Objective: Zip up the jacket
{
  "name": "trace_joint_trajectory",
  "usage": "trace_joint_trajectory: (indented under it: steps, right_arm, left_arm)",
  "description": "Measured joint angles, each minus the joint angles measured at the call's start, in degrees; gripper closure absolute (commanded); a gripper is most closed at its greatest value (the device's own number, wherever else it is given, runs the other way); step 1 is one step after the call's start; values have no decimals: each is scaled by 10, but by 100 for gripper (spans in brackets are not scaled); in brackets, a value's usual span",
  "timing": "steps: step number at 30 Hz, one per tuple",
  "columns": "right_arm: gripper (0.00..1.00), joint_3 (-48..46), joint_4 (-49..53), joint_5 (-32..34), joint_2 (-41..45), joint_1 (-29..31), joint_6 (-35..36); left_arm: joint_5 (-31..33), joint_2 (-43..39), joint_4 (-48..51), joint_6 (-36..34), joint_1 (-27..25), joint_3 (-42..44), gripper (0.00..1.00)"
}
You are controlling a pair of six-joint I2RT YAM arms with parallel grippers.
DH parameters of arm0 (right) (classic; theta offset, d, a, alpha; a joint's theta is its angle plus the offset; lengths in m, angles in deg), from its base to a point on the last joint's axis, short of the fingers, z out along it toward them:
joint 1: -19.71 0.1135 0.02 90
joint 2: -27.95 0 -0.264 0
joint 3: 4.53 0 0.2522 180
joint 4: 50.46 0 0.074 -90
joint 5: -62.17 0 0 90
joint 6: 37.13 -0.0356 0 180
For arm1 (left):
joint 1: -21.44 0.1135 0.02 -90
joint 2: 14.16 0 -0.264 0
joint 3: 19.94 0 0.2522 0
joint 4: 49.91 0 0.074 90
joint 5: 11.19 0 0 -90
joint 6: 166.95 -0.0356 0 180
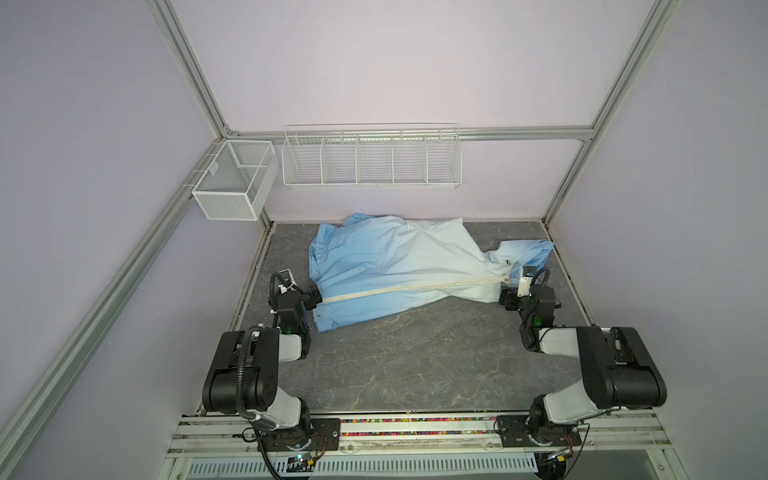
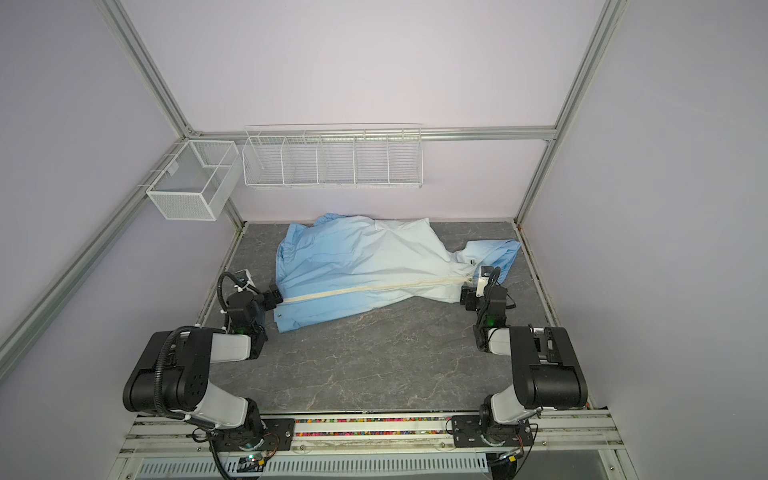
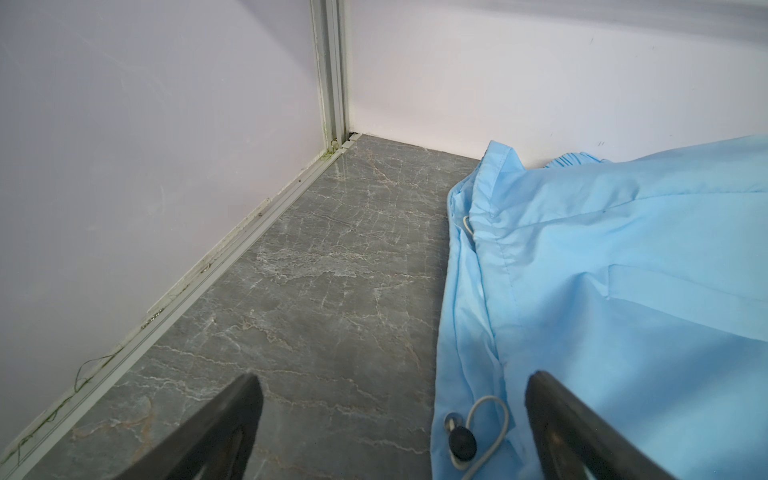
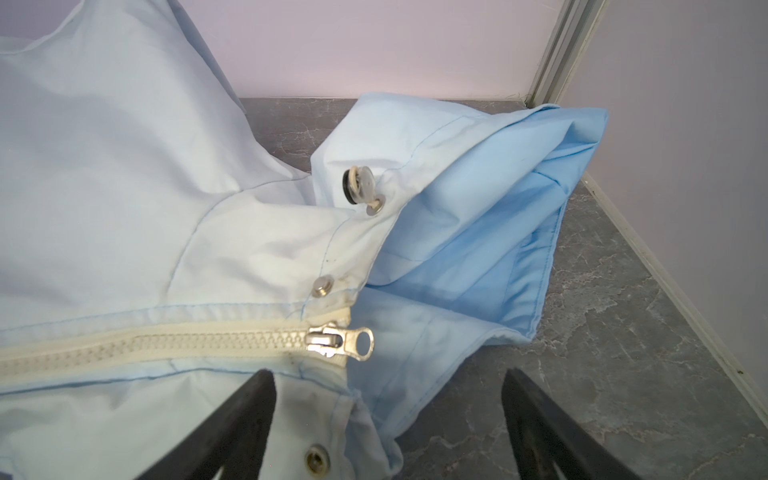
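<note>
The right gripper [image 4: 386, 374] first: the jaws are spread wide and nothing is held. Just ahead of the fingertips [image 4: 257, 386] the slider [image 4: 326, 340] is parked at the very end of the zipper [image 4: 166, 347]. It sits right under a snap stud [image 4: 323, 286] by the collar [image 4: 457, 199], with the pull tab [image 4: 362, 343] lying flat and pointing away from the teeth. So the zip looks done tbh, and the step in hand is judged to be a clean release and back-off.

The left gripper [image 3: 392, 376] is wide open too, nothing pinched. The hem [image 3: 465, 332], with its cord stopper [image 3: 461, 442] and cord loop [image 3: 494, 419], lies between the fingers [image 3: 582, 436], close to one of them.

Further out, the jacket [image 1: 374, 257] is laid on the table [image 1: 415, 357] between the two grippers. The zipper is stretched straight from one to the other in both top views.

To do it well, both grippers should be lifted straight up before being drawn away, so the thin fabric isn't dragged and the zip isn't bunched. Extra care is wanted on the left, since that cord loop could easily get snagged on a finger. The slider is best left untouched; a nudge backwards would likely reopen a few teeth.
</note>
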Motion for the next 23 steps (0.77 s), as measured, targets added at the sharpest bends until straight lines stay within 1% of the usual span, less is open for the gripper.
trace_joint_trajectory:
  steps: [23]
  right_arm:
    - [12,0,0,-2,0,0,0]
  left_arm:
    - [9,0,-2,-3,-10,0,1]
